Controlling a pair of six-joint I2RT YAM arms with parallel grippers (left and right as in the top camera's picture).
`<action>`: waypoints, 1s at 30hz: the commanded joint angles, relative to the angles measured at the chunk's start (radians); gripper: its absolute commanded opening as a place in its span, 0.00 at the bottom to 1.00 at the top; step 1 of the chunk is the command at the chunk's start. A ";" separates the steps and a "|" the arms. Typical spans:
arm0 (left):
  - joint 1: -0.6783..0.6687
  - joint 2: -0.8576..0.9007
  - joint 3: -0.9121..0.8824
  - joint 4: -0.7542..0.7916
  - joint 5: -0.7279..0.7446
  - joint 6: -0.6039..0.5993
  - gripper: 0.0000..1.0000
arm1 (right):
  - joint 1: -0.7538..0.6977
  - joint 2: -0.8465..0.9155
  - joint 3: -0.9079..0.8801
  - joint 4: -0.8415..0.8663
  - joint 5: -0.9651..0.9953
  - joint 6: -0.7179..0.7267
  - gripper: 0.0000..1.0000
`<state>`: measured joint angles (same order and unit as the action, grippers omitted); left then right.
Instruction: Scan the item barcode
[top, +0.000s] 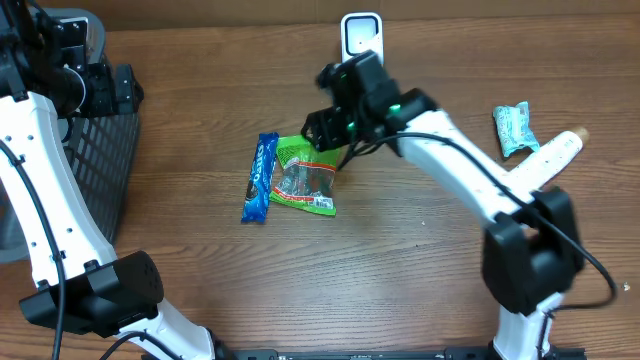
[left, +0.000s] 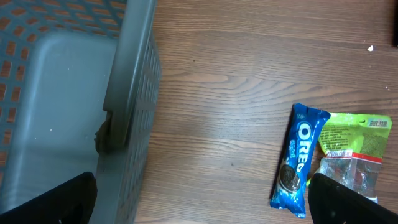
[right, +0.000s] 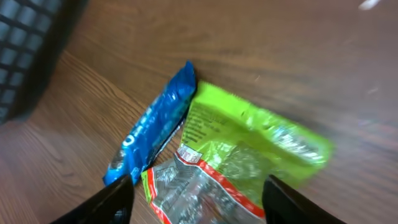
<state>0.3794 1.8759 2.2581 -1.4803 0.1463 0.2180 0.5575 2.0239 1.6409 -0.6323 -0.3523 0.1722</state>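
Nothing is scanned yet, I judge; grasp and carry remain. The basket (top: 105, 160) closes the bench (top: 400, 280) at 9 o'clock, with the left fingers (left: 56, 205) wide over its rim. The right fingers (right: 292, 202), apart and empty, hover above the green bag (top: 305, 180) at centre, which touches the Oreo pack (top: 260, 178). The scanner (top: 360, 35) stands at 12 o'clock, approach free.

Glossy blue wrapper (left: 300, 155) on matt wooden table (left: 217, 93)

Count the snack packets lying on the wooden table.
3. A blue Oreo biscuit packet lies left of centre, a green-and-clear plastic snack bag abuts its right side, and a pale teal wrapped packet lies far right. The dark mesh basket could hide more.
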 joint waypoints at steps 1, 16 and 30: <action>-0.008 -0.019 0.002 0.000 0.011 0.021 1.00 | 0.031 0.074 0.010 0.022 -0.009 0.099 0.63; -0.008 -0.019 0.002 0.000 0.011 0.021 1.00 | 0.043 0.225 0.006 -0.032 0.146 0.401 0.52; -0.008 -0.019 0.002 0.000 0.011 0.021 1.00 | -0.081 0.205 0.229 -0.637 0.221 0.159 0.61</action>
<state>0.3794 1.8759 2.2581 -1.4807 0.1467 0.2180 0.5079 2.2246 1.7622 -1.1896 -0.1677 0.5220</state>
